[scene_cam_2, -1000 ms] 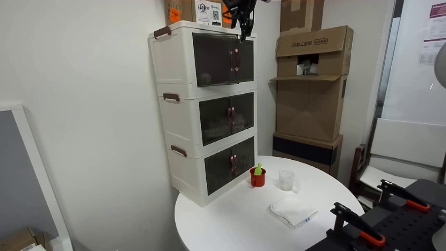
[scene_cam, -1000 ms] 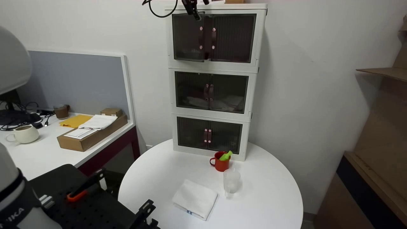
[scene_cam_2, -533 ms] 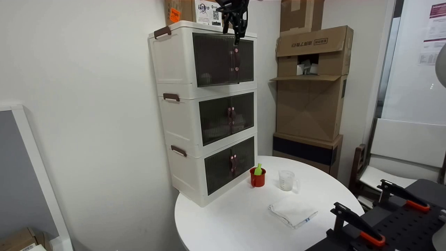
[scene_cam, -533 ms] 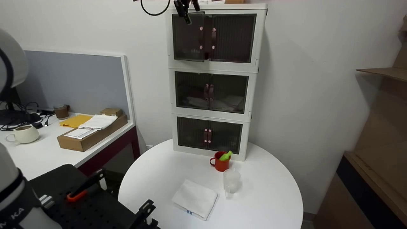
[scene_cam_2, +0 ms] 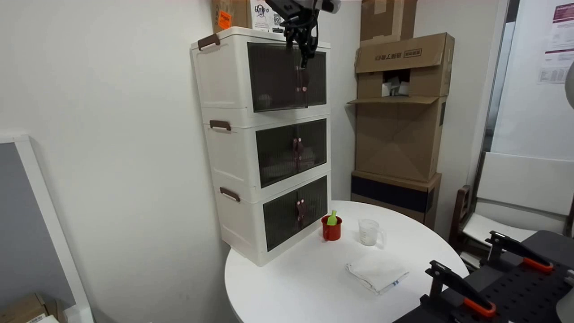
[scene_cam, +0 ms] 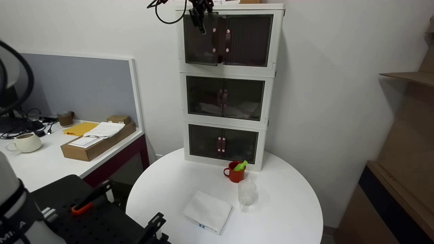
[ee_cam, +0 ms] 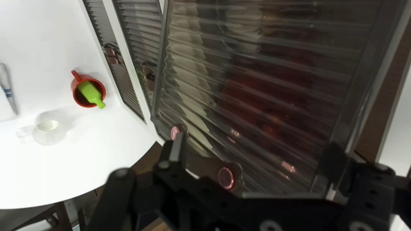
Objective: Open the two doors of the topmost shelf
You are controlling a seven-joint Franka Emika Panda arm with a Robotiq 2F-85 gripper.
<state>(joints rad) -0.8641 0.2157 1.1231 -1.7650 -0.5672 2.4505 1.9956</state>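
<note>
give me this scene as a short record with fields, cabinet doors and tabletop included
top shelf: one door ajar, other door looks shut
middle doors: shut
bottom doors: shut
tool: open, in front of the ajar door; contact unclear
task: unfinished, neither top door fully open
table: red mug with green item inside, see-through measuring cup, folded white cloth
</note>
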